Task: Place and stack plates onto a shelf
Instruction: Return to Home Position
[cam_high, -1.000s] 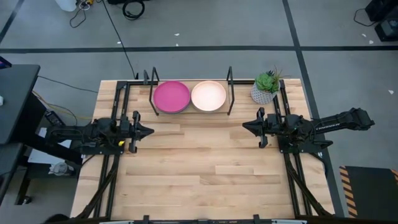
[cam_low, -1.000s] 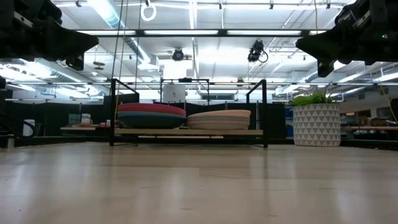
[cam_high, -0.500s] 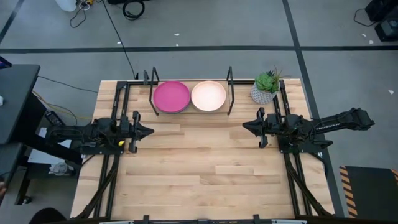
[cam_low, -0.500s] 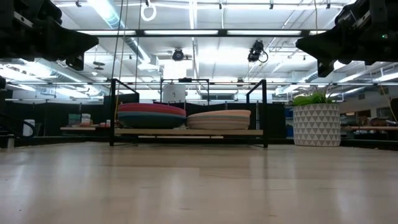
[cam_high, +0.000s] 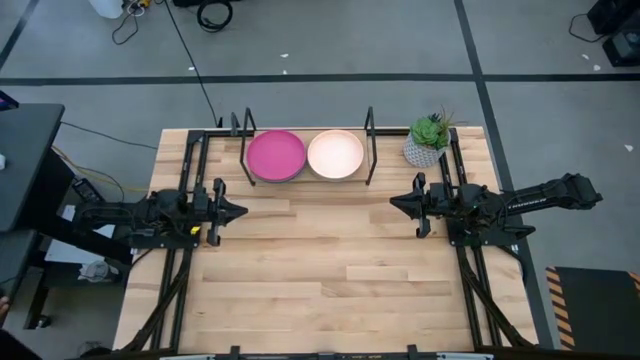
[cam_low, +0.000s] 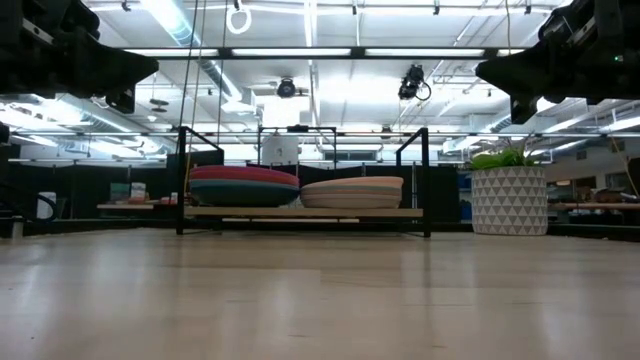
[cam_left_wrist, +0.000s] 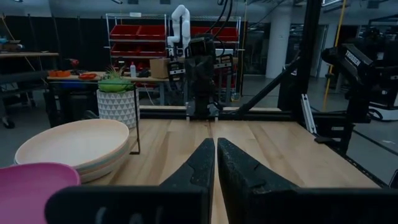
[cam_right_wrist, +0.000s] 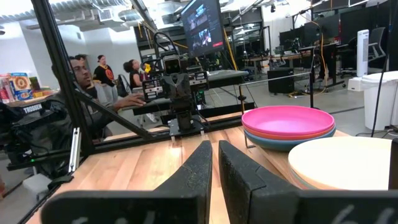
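Two stacks of plates sit on the shelf (cam_high: 305, 179) at the table's far edge. The left stack is topped by a magenta plate (cam_high: 275, 155) over orange and teal ones (cam_low: 244, 186). The right stack is topped by a pale peach plate (cam_high: 335, 153), seen from the side in the low view (cam_low: 352, 191). My left gripper (cam_high: 238, 211) hovers shut above the table's left side, pointing right. My right gripper (cam_high: 396, 204) hovers shut above the right side, pointing left. Both hold nothing. In the wrist views the shut fingers (cam_left_wrist: 215, 163) (cam_right_wrist: 214, 163) point at the opposite arm.
A potted succulent in a white patterned pot (cam_high: 428, 141) stands at the far right corner beside the shelf. The shelf's black wire uprights (cam_low: 427, 180) rise at its ends. Bare wooden tabletop (cam_high: 320, 270) lies between and in front of the arms. People are beyond the table (cam_right_wrist: 102, 74).
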